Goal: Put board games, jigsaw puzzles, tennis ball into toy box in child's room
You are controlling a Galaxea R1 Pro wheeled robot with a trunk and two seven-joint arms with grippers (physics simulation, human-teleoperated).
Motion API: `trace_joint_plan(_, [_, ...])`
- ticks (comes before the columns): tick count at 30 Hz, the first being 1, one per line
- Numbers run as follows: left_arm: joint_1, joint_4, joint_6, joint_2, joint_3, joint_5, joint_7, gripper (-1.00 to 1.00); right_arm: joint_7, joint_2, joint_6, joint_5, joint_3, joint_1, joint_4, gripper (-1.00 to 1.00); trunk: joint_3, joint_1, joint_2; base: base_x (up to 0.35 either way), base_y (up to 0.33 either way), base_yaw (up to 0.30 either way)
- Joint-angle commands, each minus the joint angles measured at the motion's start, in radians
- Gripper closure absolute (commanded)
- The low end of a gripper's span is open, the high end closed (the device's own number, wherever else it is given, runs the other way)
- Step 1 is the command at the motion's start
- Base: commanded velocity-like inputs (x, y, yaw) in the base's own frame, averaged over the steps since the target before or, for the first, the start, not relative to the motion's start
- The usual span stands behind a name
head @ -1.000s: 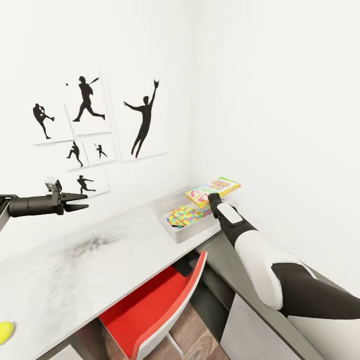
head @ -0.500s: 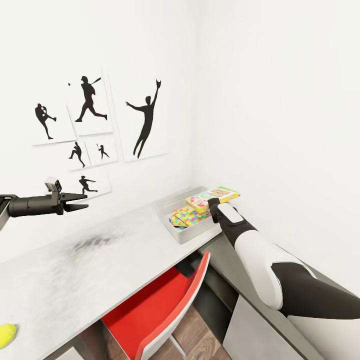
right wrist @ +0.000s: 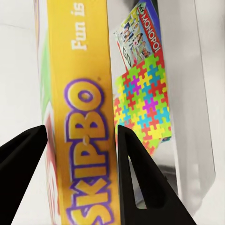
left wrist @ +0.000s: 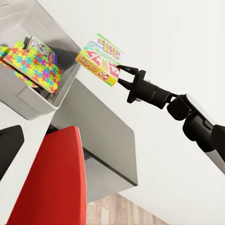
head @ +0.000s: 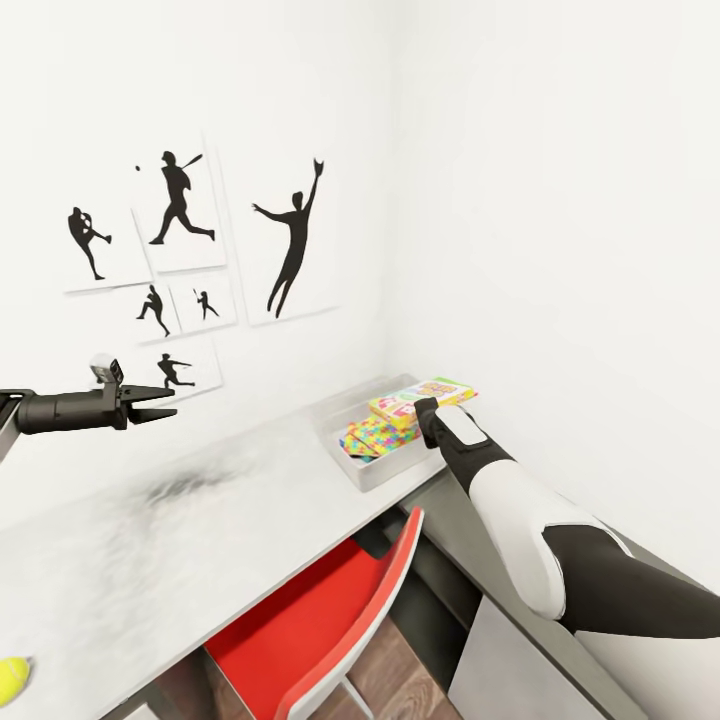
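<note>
The Skip-Bo board game (left wrist: pixel 100 59) is clamped by its edge between the fingers of the right gripper (left wrist: pixel 121 76), held just past the toy box (head: pixel 372 470) rim rather than squarely over it. Beyond the gripper's tips, the jigsaw puzzles (right wrist: pixel 143 101) and a Monopoly game (right wrist: pixel 140 33) are already lying in the tray. So yeah, if it's let go here, the box could easily be tipped over the rim onto the dark side unit (left wrist: pixel 101 136). Compared with a second ago, the game is lowered and sits closer to the tray. The left gripper (head: pixel 150 402) is parked open and empty, well off to the side; the tennis ball (head: pixel 12 677) is left at the table (head: pixel 200 540) edge.
</note>
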Motion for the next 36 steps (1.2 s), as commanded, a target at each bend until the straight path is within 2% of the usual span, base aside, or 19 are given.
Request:
trace_joint_plan(1, [-0.001, 0.001, 0.011, 0.001, -0.007, 0.005, -0.004, -1.00, -0.003, 0.001, -0.004, -0.007, -0.004, -0.001, -0.001, 1.00, -0.002, 0.001, -0.002, 0.083, 0.113, 0.000])
trace_joint_plan(17, [-0.001, -0.001, 0.010, 0.001, -0.007, 0.005, -0.003, -1.00, -0.007, 0.001, -0.001, -0.007, -0.004, -0.001, -0.005, 1.00, -0.002, 0.001, -0.002, 0.064, 0.036, 0.000])
trace_joint_plan(28, [-0.001, -0.001, 0.010, 0.001, -0.008, 0.005, -0.003, -1.00, -0.010, 0.001, 0.039, -0.008, -0.004, -0.002, -0.005, 1.00, -0.002, 0.001, -0.002, 0.057, 0.000, 0.000])
trace_joint_plan(36, [-0.001, -0.001, 0.009, 0.000, -0.010, 0.005, -0.003, -1.00, -0.056, 0.001, 0.041, -0.008, -0.004, -0.005, -0.005, 1.00, -0.002, 0.001, -0.002, 0.014, 0.000, 0.000])
